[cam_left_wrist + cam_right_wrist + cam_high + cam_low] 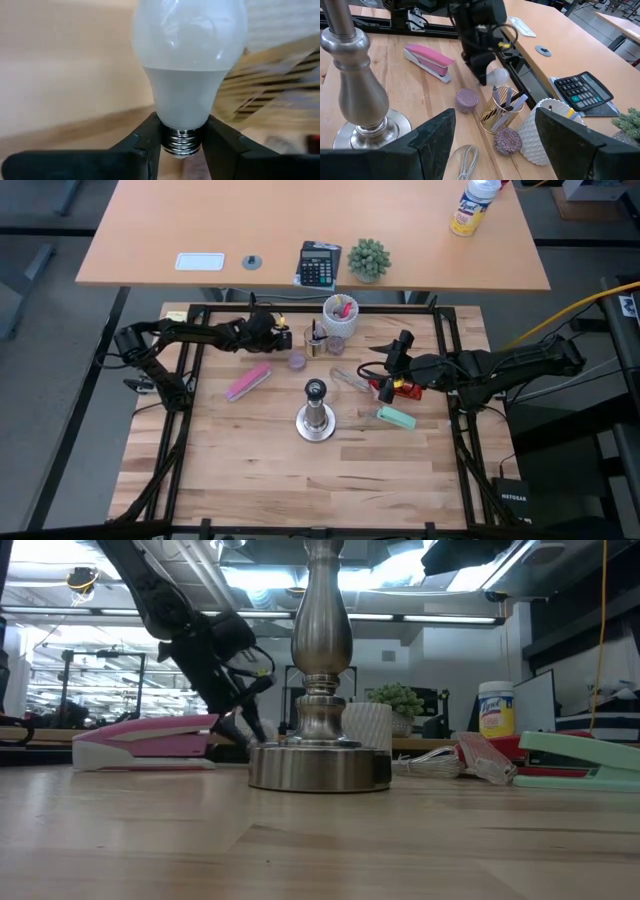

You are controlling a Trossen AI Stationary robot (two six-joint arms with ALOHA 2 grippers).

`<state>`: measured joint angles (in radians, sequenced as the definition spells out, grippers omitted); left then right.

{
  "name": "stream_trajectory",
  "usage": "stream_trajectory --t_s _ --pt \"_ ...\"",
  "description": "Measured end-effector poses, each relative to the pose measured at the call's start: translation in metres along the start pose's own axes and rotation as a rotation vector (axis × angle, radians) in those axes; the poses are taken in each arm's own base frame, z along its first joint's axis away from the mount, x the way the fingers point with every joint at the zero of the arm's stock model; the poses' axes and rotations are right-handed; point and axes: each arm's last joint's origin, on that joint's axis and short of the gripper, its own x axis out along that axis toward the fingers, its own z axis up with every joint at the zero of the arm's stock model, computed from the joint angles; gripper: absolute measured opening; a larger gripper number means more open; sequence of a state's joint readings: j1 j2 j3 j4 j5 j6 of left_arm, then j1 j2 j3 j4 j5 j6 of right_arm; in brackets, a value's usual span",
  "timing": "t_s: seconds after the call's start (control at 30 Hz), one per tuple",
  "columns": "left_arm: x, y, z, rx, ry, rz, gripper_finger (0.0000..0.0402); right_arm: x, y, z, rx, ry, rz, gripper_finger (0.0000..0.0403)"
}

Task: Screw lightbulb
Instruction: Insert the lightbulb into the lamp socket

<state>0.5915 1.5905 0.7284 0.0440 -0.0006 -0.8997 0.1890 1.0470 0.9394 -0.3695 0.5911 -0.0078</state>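
The lightbulb [190, 65] is white and frosted, with a short silvery screw base. My left gripper [182, 150] is shut on it at the table's far left-centre [287, 338], next to a gold wire cup [316, 340]. In the right wrist view the lightbulb [496, 76] shows just beyond that dark gripper. The silver socket stand [316, 412] rests upright on its round base in the middle of the table. My right gripper [495, 145] hangs open and holds nothing, raised over the table to the right of the stand [372, 370]. My left gripper pinches the lightbulb's silvery screw base [182, 141] between its two fingers [145, 142], one on each side of the threads. The frosted globe sticks out beyond the fingertips, in line with them. The fingers slant downward, coming from the table's left.
A pink stapler [248, 381] lies left of the stand and a green one [396, 417] to its right. A purple round cap [297, 361] lies close under my left gripper. A white ribbed cup [340, 315] stands at the far edge. Bare wood spans the near half.
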Motion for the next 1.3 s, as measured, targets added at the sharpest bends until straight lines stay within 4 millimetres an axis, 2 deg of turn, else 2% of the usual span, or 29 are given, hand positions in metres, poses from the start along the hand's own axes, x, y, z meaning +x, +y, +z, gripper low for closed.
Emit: stream_trajectory --t_s 0.17,0.3,0.57,0.73,0.93,1.17,1.3 --pt "-0.024 -0.003 0.018 -0.001 -0.082 -0.055 0.0109 0.0 0.0 0.0 0.001 0.0 0.0 0.028" --pt "-0.051 -0.008 0.032 -0.001 -0.169 -0.122 0.011 0.0 0.0 0.0 0.002 -0.001 0.0 0.028" --pt "-0.122 -0.025 0.04 0.103 -0.349 -0.312 0.0111 0.001 0.001 0.0 0.004 -0.002 0.015 0.028" --pt "-0.168 -0.036 0.03 0.189 -0.433 -0.465 0.0111 0.001 0.004 0.0 0.004 -0.003 0.116 0.028" --pt "-0.212 -0.047 0.01 0.306 -0.499 -0.659 0.0111 0.0 0.009 0.001 0.006 -0.009 0.308 0.028" --pt "-0.24 -0.071 -0.016 0.5 -0.569 -0.918 0.0111 0.001 0.018 0.007 0.054 -0.063 0.516 0.028" --pt "-0.247 -0.083 -0.031 0.597 -0.595 -1.024 0.0111 0.008 0.023 0.014 0.079 -0.127 0.54 0.028"
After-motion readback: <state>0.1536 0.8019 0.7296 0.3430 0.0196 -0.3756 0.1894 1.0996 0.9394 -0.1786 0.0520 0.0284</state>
